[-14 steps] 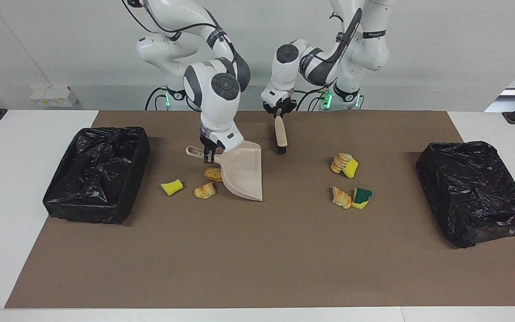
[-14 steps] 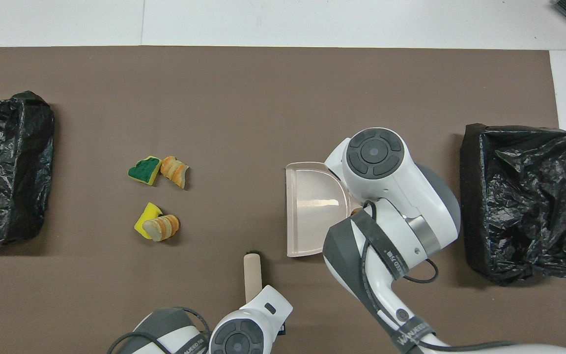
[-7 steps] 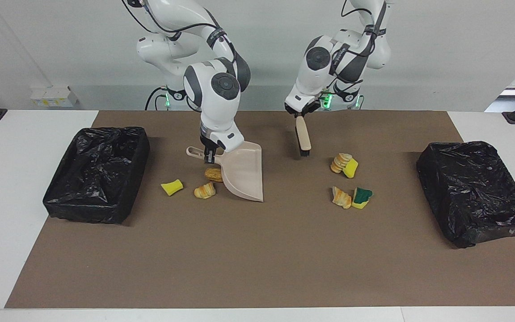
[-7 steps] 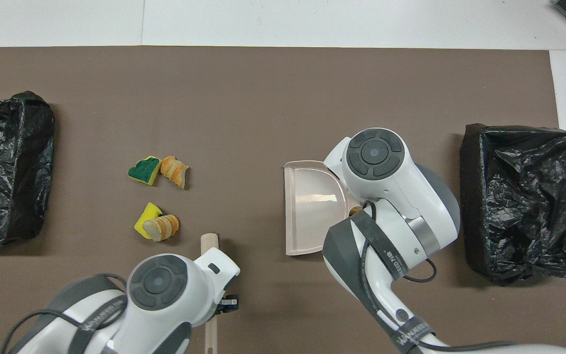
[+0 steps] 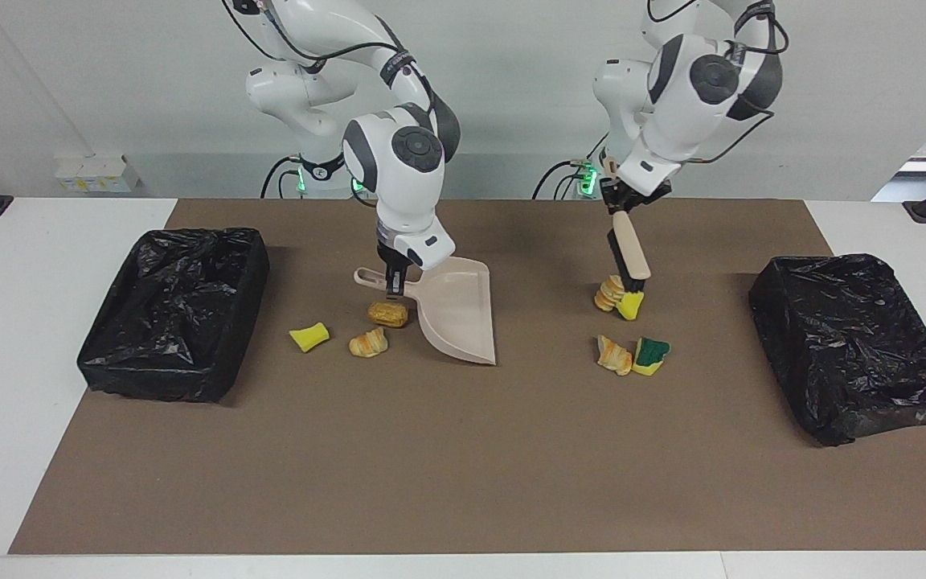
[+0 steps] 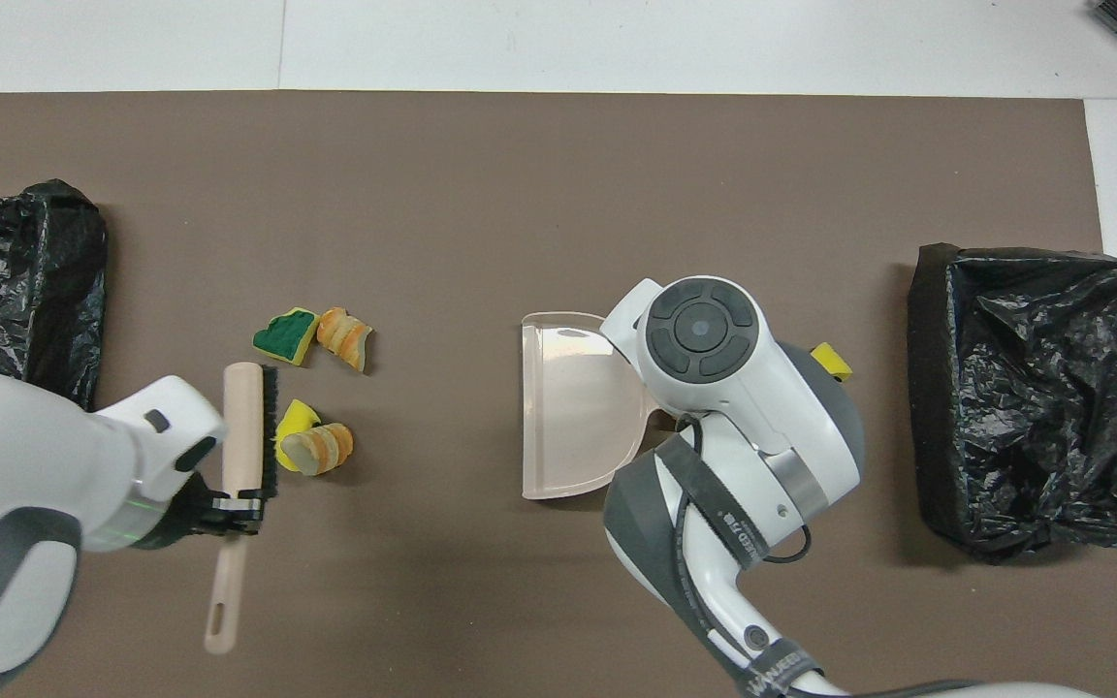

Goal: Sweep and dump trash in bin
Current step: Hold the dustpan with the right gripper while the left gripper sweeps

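I judge the task is only beginning: my left gripper (image 5: 628,206) grasps the brush (image 5: 629,251) beside 4 scraps of trash (image 5: 628,330), my right gripper (image 5: 393,282) grasps the dustpan (image 5: 459,318) beside 3 more, and both bins (image 5: 174,312) look empty.

The only lettering sits on the two grey bands of the right arm (image 6: 728,528) in the overhead view — white print, too small and skewed to read; nothing else carries text.
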Motion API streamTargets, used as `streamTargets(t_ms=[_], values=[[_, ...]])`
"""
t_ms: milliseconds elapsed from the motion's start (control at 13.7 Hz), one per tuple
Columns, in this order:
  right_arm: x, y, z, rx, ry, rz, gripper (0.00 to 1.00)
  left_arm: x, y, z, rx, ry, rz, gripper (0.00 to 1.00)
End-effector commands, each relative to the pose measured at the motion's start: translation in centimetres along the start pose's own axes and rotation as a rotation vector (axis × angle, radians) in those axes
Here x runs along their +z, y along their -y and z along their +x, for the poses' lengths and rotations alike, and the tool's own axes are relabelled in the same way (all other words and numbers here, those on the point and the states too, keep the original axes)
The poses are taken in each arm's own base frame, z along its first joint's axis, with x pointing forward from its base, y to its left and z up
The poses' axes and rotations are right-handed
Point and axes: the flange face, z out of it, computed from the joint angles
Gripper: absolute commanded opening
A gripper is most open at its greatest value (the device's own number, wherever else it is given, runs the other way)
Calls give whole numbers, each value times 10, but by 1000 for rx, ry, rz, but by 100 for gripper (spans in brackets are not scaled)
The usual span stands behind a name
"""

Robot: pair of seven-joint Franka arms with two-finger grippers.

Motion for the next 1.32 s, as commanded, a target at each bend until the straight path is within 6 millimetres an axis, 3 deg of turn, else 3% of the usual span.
streamTargets(t_ms=[0, 146, 293, 439, 586, 659, 1025, 1171, 1245], values=[[8, 5, 30, 44, -24, -1, 0, -7, 48, 23, 47, -73, 55, 0], [9, 9, 60, 65, -28, -9, 0, 1, 80, 41, 35, -98, 86, 0], [6, 6, 63, 70, -31, -16, 0, 19, 98, 60, 3, -113, 81, 0], [10, 8, 64, 65, -18, -13, 0, 40, 100, 78, 2, -113, 82, 0], [13, 8, 64, 65, -12, -6, 0, 49, 101, 100, 1, -140, 83, 0], [13, 8, 63, 64, -10, -6, 0, 44, 95, 110, 13, -140, 86, 0], [14, 9, 62, 63, -6, -3, 0, 72, 72, 141, 43, -98, 86, 0], [13, 8, 62, 63, -7, -4, 0, 77, 65, 160, 53, -85, 86, 0], [13, 9, 62, 64, -8, -3, 0, 76, 56, 160, 68, -80, 89, 0]])
